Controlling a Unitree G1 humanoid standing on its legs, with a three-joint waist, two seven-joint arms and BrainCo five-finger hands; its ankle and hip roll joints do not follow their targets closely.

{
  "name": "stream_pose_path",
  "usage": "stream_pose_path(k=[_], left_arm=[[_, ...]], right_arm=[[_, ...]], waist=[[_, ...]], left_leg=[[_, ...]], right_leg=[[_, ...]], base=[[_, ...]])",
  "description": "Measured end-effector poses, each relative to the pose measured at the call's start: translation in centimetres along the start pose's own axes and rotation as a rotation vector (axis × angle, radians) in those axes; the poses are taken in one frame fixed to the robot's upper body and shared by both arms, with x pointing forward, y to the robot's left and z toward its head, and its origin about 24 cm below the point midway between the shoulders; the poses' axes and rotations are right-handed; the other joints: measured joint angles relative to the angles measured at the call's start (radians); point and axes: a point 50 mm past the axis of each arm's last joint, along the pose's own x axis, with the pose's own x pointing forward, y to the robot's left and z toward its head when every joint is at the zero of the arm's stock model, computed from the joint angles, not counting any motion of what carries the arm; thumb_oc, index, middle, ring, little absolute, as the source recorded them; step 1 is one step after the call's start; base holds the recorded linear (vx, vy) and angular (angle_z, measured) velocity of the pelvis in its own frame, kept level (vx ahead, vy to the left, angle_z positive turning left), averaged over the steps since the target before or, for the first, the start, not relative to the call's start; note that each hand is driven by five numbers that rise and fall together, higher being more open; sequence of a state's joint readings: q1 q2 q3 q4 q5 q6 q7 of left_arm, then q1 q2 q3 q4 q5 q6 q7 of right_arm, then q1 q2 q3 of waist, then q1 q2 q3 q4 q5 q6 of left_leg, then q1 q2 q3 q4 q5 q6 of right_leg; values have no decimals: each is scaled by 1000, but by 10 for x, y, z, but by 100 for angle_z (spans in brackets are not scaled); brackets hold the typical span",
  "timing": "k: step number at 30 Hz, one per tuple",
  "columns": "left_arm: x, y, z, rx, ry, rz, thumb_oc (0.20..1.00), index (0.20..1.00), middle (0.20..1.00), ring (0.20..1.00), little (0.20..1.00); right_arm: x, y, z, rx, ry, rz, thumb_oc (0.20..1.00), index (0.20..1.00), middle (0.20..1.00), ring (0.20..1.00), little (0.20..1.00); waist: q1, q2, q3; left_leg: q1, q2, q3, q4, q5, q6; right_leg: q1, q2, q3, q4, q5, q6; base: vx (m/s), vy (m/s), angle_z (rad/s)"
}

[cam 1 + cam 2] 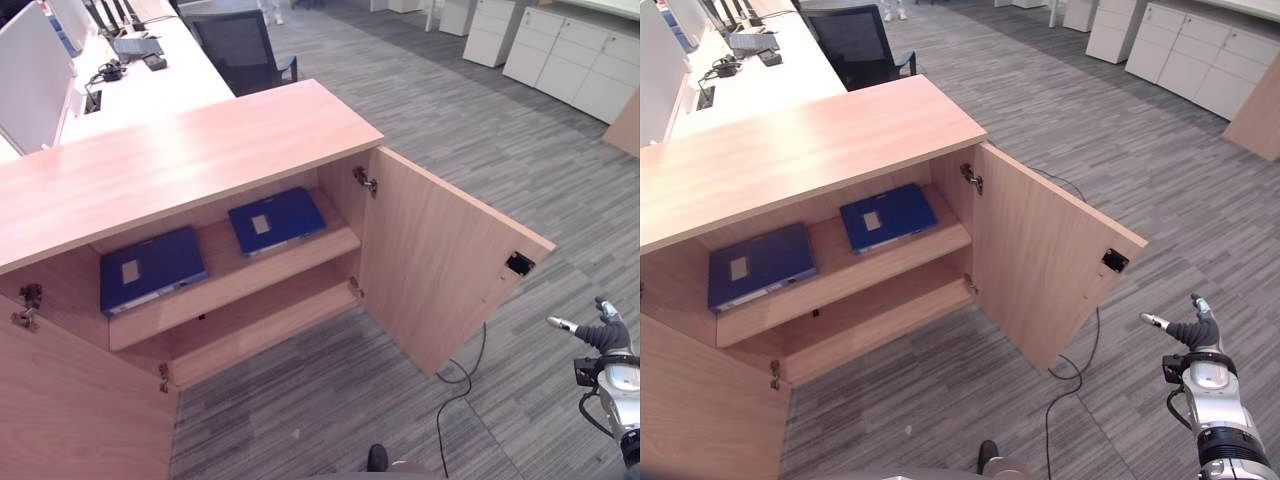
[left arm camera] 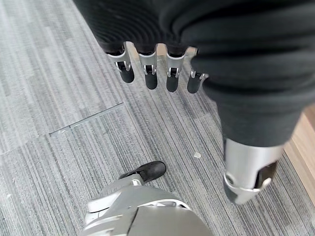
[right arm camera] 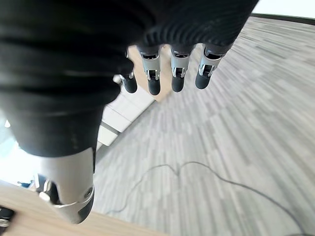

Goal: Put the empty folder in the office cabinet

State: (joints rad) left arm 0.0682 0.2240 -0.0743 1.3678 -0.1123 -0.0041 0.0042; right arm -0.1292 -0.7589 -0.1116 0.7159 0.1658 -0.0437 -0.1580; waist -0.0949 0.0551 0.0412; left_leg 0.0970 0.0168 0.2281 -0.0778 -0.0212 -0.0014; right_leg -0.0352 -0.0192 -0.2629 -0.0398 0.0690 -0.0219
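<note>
While both doors stand open, the wooden office cabinet (image 1: 190,150) shows an upper shelf (image 1: 240,275) and a lower shelf (image 1: 260,325).

Item: blue folder (image 1: 150,268), lying flat on the upper shelf toward the robot's left, pale label facing up.

Item: second blue folder (image 1: 277,220), flat on the same shelf toward the robot's right, also labelled, apart from the first.

Item: right cabinet door (image 1: 440,265), swung out over the grey carpet floor (image 1: 480,130), a dark catch near its outer edge.

Item: right hand (image 1: 1193,330), raised over the carpet beside that door, fingers (image 3: 154,78) relaxed and empty.

Item: left hand (image 2: 162,29), fingers (image 2: 150,71) hanging straight above the carpet, holding nothing.

Surroundings: white desk (image 1: 140,85) behind the cabinet, black office chair (image 1: 240,50), white drawer units (image 1: 570,60) along the far side.
</note>
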Motion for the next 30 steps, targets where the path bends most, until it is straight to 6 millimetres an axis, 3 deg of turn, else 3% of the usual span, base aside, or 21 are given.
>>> stream_pose_path(k=[4,7,9,25,28,29,30], left_arm=[[0,-8,-2,-34,4,-35,1000,1000,1000,1000,1000],[0,-16,2,-56,-20,-73,1000,1000,1000,1000,1000],[-1,-18,5,-67,-42,-91,1000,1000,1000,1000,1000],[-3,-35,12,-105,-93,-164,1000,1000,1000,1000,1000],[-4,-36,11,-130,-103,-174,1000,1000,1000,1000,1000],[-5,-37,12,-142,-118,-184,1000,1000,1000,1000,1000],[-8,-38,12,-180,-144,-198,1000,1000,1000,1000,1000]], right_arm=[[11,4,36,-65,-117,34,1000,1000,1000,1000,1000],[14,12,50,-85,-162,76,1000,1000,1000,1000,1000],[15,23,59,-110,-190,133,1000,1000,1000,1000,1000],[20,50,77,-201,-210,292,1000,1000,1000,1000,1000],[15,61,81,-171,-221,348,1000,1000,1000,1000,1000],[2,76,81,-92,-250,425,1000,1000,1000,1000,1000],[-25,96,78,85,-283,537,1000,1000,1000,1000,1000]], waist=[[18,14,2],[51,21,5],[51,23,6],[49,24,6],[41,25,6],[38,29,4],[37,31,4]], left_leg=[[5,-1,-3,0,0,0],[13,1,-11,1,-1,0],[13,1,-13,-2,-1,0],[14,5,-12,1,2,-2],[16,6,-11,-1,3,-4],[16,6,-11,-7,3,-4],[17,9,-11,-12,5,-6]], right_leg=[[21,7,-1,-48,23,6],[36,8,-6,-54,22,5],[36,8,-7,-54,22,6],[38,12,-5,-54,23,7],[38,13,-5,-54,25,6],[38,14,-4,-54,25,5],[38,17,-5,-54,25,5]], base=[[-6,9,1],[-9,15,4],[-16,18,3],[-1,1,-1],[-15,17,-3],[-25,25,-3],[-29,27,-5]])
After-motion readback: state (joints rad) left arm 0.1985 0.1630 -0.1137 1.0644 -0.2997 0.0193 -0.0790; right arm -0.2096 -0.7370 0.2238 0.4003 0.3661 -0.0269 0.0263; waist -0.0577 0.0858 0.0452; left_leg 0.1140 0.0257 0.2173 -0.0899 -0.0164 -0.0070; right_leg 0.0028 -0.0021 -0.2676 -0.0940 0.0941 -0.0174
